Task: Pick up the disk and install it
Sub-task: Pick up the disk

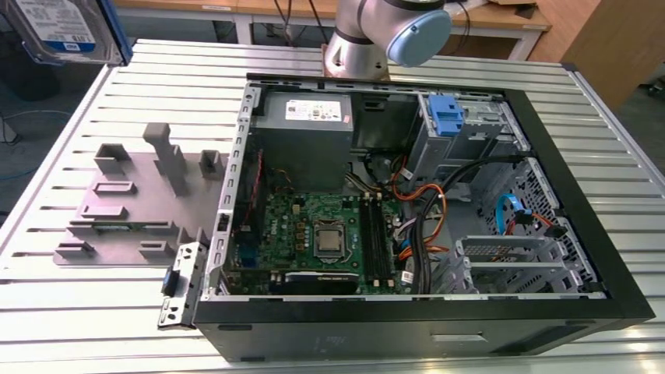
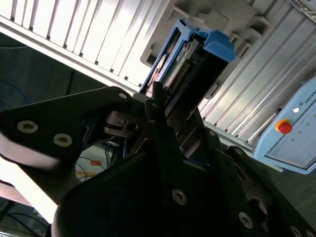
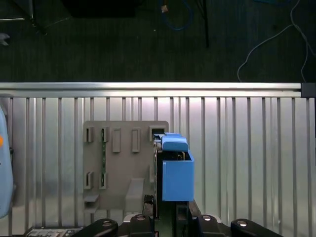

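exterior view: the disk [image 1: 61,29] sits in the upper corner at the exterior view's left, with its silver face and white-and-blue label toward the camera and a blue carrier edge beside it. it is well apart from the open computer case [image 1: 582,305]. the case lies on the slatted table [image 1: 93,331] with the grey power-supply box [image 1: 307,144] and a tall blue clip [image 1: 445,117] inside. a grey fixture [image 1: 135,204] lies beside the case, and the arm [image 1: 379,31] rises behind it.

second wrist view: the gripper [image 2: 173,112] has its black jaws closed onto the disk [image 2: 187,61], clamping it by its flat sides, and the blue carrier end points away from the wrist. a pale control pendant [image 2: 291,129] with a red button lies off to one side.

first wrist view: the disk [image 3: 177,180] is seen edge-on in the gripper [image 3: 168,213], above the grey fixture [image 3: 118,168] and the table's slats [image 3: 247,148].
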Available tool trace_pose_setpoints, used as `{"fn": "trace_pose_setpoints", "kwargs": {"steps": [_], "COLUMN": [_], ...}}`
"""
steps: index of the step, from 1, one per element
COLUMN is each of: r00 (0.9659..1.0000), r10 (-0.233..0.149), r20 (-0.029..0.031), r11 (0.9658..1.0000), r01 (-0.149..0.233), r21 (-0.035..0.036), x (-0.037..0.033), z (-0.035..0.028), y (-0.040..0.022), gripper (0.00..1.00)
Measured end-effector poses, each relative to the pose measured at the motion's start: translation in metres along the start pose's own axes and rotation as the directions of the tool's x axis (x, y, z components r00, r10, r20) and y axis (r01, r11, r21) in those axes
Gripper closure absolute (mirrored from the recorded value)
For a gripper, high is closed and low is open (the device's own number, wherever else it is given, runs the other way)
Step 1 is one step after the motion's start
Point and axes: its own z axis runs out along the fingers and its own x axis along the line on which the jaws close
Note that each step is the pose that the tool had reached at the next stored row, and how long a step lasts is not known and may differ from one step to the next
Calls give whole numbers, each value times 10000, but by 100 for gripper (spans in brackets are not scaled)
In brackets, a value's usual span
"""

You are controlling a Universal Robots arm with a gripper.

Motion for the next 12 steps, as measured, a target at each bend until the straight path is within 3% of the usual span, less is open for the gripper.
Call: {"fn": "trace_pose_setpoints", "kwargs": {"steps": [6,12], "r00": [10000,10000], "r10": [0,0], "r20": [0,0], "r11": [10000,10000], "r01": [0,0], "r21": [-1,0], "x": [-8,-9], "z": [-194,-203], "y": [1,1], "gripper": [65,65]}}
